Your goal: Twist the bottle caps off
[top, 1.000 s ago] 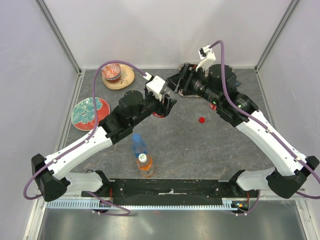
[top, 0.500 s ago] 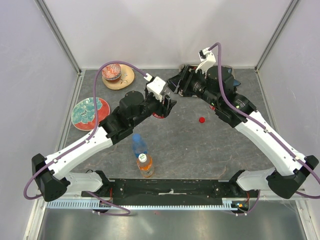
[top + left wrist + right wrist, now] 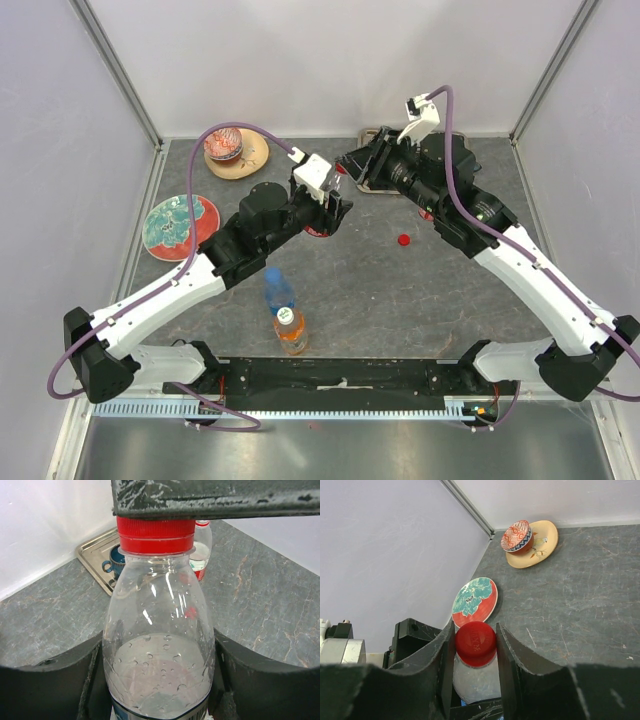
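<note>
My left gripper (image 3: 160,680) is shut on the body of a clear bottle (image 3: 159,645) with water drops inside and holds it upright. Its red cap (image 3: 155,535) is on the neck. My right gripper (image 3: 475,645) is shut on that red cap (image 3: 475,641), one finger on each side. In the top view the two grippers meet at mid-table, left (image 3: 333,207) and right (image 3: 346,172). A loose red cap (image 3: 404,239) lies on the table. A blue-tinted bottle (image 3: 278,288) and an orange-liquid bottle (image 3: 290,330) stand near the front. Another red-labelled bottle (image 3: 201,550) stands behind.
A metal tray (image 3: 95,552) with a blue cup (image 3: 114,562) sits at the back wall. A teal and red plate (image 3: 180,225) and a patterned bowl on a yellow plate (image 3: 235,150) lie at the left. Walls enclose three sides of the table.
The right wrist has turned before gripping the cap, and its camera mount has swung to the right. The left arm and the bottle have stayed in place.
</note>
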Controlling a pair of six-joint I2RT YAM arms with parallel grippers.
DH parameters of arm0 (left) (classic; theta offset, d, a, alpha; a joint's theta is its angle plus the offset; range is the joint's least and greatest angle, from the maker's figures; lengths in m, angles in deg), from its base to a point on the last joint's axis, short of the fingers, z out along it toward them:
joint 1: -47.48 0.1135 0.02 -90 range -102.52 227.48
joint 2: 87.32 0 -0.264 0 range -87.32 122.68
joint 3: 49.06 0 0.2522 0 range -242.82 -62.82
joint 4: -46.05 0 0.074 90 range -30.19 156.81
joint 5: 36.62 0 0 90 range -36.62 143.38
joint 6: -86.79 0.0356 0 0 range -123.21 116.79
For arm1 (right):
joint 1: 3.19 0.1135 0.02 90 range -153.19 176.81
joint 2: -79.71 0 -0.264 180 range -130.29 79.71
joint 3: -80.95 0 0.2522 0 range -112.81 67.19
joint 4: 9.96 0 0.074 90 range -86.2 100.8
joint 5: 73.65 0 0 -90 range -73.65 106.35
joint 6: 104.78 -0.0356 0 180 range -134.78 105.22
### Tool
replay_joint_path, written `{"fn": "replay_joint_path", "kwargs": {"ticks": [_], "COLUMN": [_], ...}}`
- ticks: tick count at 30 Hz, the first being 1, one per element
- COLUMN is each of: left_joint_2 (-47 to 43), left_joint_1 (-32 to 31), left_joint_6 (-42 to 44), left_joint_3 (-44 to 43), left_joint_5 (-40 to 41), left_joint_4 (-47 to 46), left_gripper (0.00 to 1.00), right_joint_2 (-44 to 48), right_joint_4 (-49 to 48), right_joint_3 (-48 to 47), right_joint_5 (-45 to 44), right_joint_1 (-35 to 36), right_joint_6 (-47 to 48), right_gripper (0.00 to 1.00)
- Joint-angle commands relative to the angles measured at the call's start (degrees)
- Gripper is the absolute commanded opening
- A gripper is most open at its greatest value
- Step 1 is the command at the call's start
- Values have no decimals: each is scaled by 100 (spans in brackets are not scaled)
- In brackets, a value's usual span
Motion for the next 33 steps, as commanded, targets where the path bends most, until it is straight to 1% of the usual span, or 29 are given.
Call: {"fn": "replay_joint_path", "kwargs": {"ticks": [1, 3, 4, 7, 9, 13, 15, 18, 21, 22, 23, 24, 25, 26, 27, 28, 29, 30, 32, 33], "left_joint_2": [-109, -109, -109, -109, -100, -109, -109, -101, -109, -118, -127, -162, -188, -197, -215, -215, -206, -189, -162, -136], "left_joint_1": [-43, -43, -34, -43, -43, -43, -43, -43, -43, -43, -43, -34, -25, 1, 10, 27, 71, 106, 246, 308], "left_joint_6": [146, 146, 155, 146, 155, 155, 155, 155, 120, 120, 111, 93, 85, 93, 85, 67, -151, -222, -511, -635], "left_joint_3": [-29, -47, -47, -56, -47, -38, -29, -21, -21, -21, -21, -29, -29, -64, -99, -135, -213, -240, -336, -372], "left_joint_5": [72, 72, 81, 73, 81, 64, 72, 64, -41, -129, -251, -583, -883, -1190, -1881, -2218, -2569, -3330, -4116, -4868], "left_joint_4": [-371, -362, -362, -354, -345, -336, -345, -327, -310, -301, -292, -275, -274, -274, -109, -64, -37, -11, -63, -124], "left_gripper": [51, 51, 51, 51, 51, 51, 51, 51, 51, 51, 51, 50, 51, 50, 50, 49, 49, 49, 49, 49], "right_joint_2": [59, 76, 94, 120, 129, 147, 164, 208, 243, 270, 270, 279, 253, 252, 261, 305, 340, 375, 507, 542], "right_joint_4": [-185, -185, -185, -185, -185, -202, -229, -308, -378, -404, -500, -501, -493, -475, -466, -475, -458, -457, -457, -457], "right_joint_3": [120, 155, 181, 199, 208, 217, 234, 296, 305, 322, 340, 322, 227, 191, 156, 129, 129, 129, 155, 173], "right_joint_5": [160, 160, 160, 143, 143, 116, 99, 11, -33, -16, 98, 160, 221, 387, 615, 722, 792, 950, 1170, 1301], "right_joint_1": [7, 16, 16, 7, 7, 16, 16, 16, 7, 7, 16, 7, 16, 16, 16, 16, 7, 7, -2, -2], "right_joint_6": [10, 19, 19, 19, 19, 36, 36, 19, 45, 106, 176, 247, 508, 659, 843, 1106, 1239, 1345, 1643, 1714], "right_gripper": [40, 45, 51, 53, 53, 47, 47, 43, 32, 23, 19, 14, 0, 0, 0, 0, 0, 0, 0, 0]}}
